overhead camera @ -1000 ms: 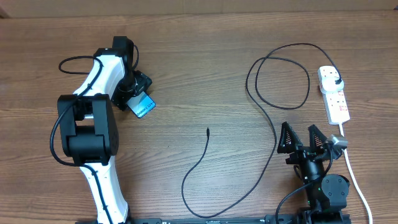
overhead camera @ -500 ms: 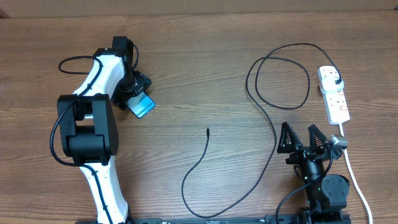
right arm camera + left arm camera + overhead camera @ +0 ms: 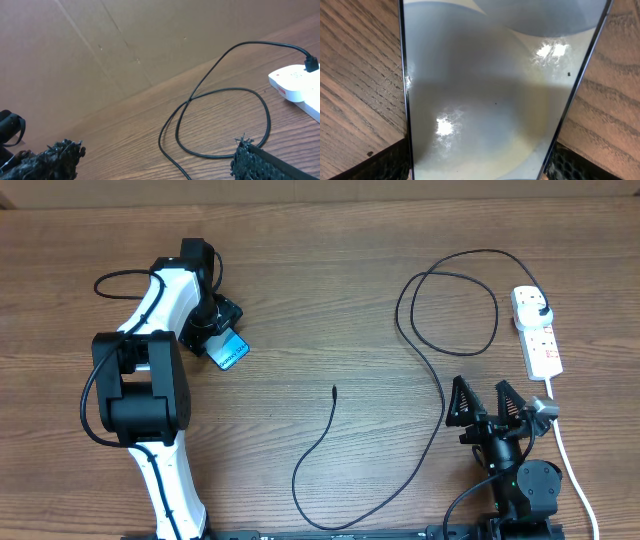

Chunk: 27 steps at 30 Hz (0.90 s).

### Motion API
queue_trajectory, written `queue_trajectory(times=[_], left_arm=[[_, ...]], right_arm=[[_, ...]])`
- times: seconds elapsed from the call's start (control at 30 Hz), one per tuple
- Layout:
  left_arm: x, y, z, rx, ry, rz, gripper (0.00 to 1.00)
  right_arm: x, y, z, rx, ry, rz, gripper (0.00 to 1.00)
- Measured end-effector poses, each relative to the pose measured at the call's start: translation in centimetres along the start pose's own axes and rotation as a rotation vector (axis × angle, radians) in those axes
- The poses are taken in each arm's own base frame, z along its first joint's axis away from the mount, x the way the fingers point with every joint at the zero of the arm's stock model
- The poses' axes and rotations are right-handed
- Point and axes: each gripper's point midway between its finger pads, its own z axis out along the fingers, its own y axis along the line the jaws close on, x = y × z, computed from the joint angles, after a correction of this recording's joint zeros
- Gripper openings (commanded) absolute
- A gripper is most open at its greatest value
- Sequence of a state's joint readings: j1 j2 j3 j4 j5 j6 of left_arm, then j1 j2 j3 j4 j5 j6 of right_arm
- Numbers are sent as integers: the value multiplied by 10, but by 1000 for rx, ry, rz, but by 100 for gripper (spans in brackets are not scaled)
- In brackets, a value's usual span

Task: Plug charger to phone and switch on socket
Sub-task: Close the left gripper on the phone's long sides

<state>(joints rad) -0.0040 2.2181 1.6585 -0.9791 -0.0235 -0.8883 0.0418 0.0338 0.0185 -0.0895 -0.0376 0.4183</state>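
The phone (image 3: 230,352), cyan-screened, lies on the table under my left wrist. In the left wrist view its glossy screen (image 3: 485,90) fills the frame. My left gripper (image 3: 480,167) straddles it, a finger (image 3: 385,162) hard by each long edge; I cannot tell whether they touch. The charger, a thin black cable (image 3: 440,395), loops across the right half. Its free tip (image 3: 334,389) rests mid-table and its plug (image 3: 541,311) sits in the white socket (image 3: 538,332). My right gripper (image 3: 490,408) stands open and empty near the front edge, left of the socket (image 3: 295,85), with the cable loop (image 3: 220,91) ahead.
A thick white cord (image 3: 572,460) runs from the socket down to the front edge, beside my right arm's base. A brown cardboard wall (image 3: 100,50) closes off the table's far side. My left arm's black cable (image 3: 110,280) loops at the far left.
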Motion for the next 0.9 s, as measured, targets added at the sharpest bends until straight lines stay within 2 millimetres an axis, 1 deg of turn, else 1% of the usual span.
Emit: queue_trajectory(times=[0.47, 0.53, 0.73, 0.9], left_arm=[[-1, 0, 0, 0, -2, 0, 77], [-1, 0, 0, -1, -2, 0, 74], [-1, 0, 0, -1, -4, 0, 70], [-1, 0, 0, -1, -4, 0, 59]], right_arm=[[0, 0, 0, 0, 0, -1, 100], [0, 0, 0, 0, 0, 0, 100], [0, 0, 0, 0, 0, 0, 100], [0, 0, 0, 0, 0, 0, 100]])
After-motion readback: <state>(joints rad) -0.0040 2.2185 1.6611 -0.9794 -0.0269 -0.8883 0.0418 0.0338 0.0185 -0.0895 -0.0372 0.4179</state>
